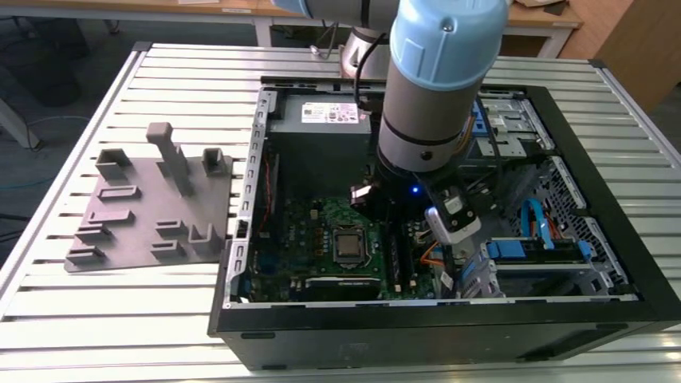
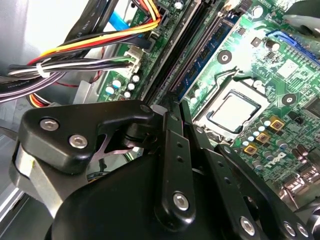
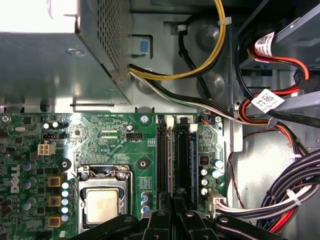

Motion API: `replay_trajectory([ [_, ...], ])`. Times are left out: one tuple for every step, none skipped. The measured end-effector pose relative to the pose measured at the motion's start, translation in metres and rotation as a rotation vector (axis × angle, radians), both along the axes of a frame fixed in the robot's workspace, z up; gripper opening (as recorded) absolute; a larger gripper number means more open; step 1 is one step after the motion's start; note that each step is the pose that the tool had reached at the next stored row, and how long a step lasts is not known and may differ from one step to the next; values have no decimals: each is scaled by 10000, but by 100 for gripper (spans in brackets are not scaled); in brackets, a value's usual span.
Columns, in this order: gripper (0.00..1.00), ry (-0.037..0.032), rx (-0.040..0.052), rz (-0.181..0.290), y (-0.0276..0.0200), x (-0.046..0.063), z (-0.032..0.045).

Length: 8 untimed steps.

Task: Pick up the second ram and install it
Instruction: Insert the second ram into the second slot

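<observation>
One gripper (image 3: 172, 212) low over motherboard (image 3: 110, 140) slots.
Jaws narrow, pinching second ram (image 3: 170, 165) edge-on in slot.

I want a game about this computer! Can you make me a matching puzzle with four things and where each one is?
Things:
1. grey moulded plate
2. pincer
3. processor socket
4. yellow cable

Places:
A. on the green motherboard
B. on the slatted table, outside the case
C. over the memory slots
D. looping beside the metal power supply box

Pairs: 1-B, 2-C, 3-A, 4-D
</observation>
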<state>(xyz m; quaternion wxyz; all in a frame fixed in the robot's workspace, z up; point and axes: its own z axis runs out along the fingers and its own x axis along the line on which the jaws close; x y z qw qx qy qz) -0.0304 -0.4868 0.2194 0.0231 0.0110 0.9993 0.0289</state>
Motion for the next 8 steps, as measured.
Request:
replay_trajectory([
  [11, 0, -2, 0, 0, 0, -3],
  [11, 0, -5, 0, 0, 0, -6],
  [11, 0, -9, 0, 0, 0, -8],
  [11, 0, -13, 0, 0, 0, -10],
  [11, 0, -18, 0, 1, 0, -12],
  [11, 0, -21, 0, 1, 0, -13],
  [11, 0, -21, 0, 2, 0, -15],
  [11, 0, -22, 0, 2, 0, -15],
])
